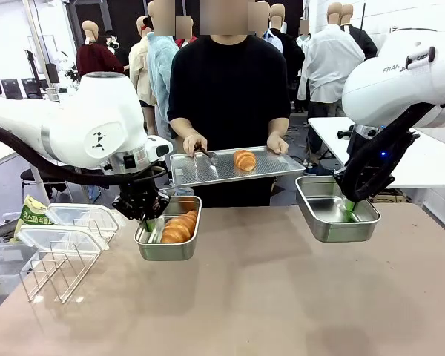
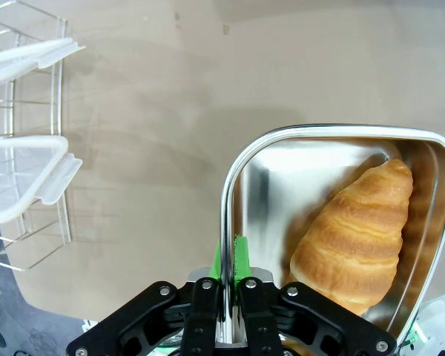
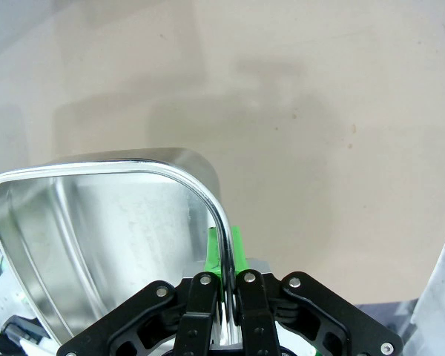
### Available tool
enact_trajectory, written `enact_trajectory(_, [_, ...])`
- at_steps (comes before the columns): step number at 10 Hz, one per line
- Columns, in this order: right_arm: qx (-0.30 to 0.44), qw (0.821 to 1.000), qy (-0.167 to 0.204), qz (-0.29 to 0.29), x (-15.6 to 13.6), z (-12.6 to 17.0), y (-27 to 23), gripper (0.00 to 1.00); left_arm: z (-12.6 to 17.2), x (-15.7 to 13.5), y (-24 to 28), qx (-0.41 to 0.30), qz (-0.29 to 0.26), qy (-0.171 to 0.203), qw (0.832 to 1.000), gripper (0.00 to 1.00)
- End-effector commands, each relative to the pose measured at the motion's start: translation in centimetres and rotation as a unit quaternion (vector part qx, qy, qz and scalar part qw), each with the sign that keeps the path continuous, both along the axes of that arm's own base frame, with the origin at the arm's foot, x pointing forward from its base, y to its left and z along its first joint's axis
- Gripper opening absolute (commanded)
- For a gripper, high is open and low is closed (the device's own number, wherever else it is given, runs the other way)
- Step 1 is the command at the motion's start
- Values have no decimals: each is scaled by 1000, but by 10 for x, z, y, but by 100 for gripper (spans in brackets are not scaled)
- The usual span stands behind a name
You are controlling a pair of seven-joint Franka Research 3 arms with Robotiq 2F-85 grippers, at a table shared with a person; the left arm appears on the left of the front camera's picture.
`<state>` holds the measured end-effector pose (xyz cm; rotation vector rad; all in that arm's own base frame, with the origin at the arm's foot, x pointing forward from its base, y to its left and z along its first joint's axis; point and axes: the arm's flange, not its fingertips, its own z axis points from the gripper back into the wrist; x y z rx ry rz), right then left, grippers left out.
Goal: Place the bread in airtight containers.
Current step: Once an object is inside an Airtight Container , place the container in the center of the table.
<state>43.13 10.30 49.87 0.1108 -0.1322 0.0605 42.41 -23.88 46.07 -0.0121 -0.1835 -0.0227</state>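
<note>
Two steel airtight containers are held above the table. My left gripper [image 1: 150, 222] is shut on the rim of the left container [image 1: 168, 248], which holds golden croissants [image 1: 179, 226]; in the left wrist view my left gripper [image 2: 228, 256] pinches the tub wall [image 2: 230, 185] beside a croissant [image 2: 356, 237]. My right gripper [image 1: 348, 210] is shut on the rim of the empty right container [image 1: 334, 222]; the right wrist view shows my right gripper [image 3: 226, 248] clamping the tub's rim [image 3: 208, 200]. A person holds a flat metal tray [image 1: 208, 169] with one croissant [image 1: 244, 159] and tongs [image 1: 208, 154].
Translucent lids [image 2: 22, 178] sit on a wire rack [image 1: 52, 271] at the table's left. The near half of the brown table [image 1: 267, 304] is bare. A white table [image 1: 423, 156] stands at the right rear.
</note>
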Motion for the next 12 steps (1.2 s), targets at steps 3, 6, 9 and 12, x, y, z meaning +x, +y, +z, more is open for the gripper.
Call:
enact_trajectory(3, [0,1000,-3,2,-1,1,1,0,-28,15,-1,-7,40,-62,997,0])
enact_trajectory(6, [0,1000,-3,2,-1,1,1,0,-64,38,3,6,46,-59,997,0])
enact_trajectory(9, [0,1000,-3,2,-1,1,1,0,-89,60,0,23,48,-29,998,0])
enact_trajectory(12, [0,1000,-3,2,-1,1,1,0,-108,70,-2,13,38,-14,999,0])
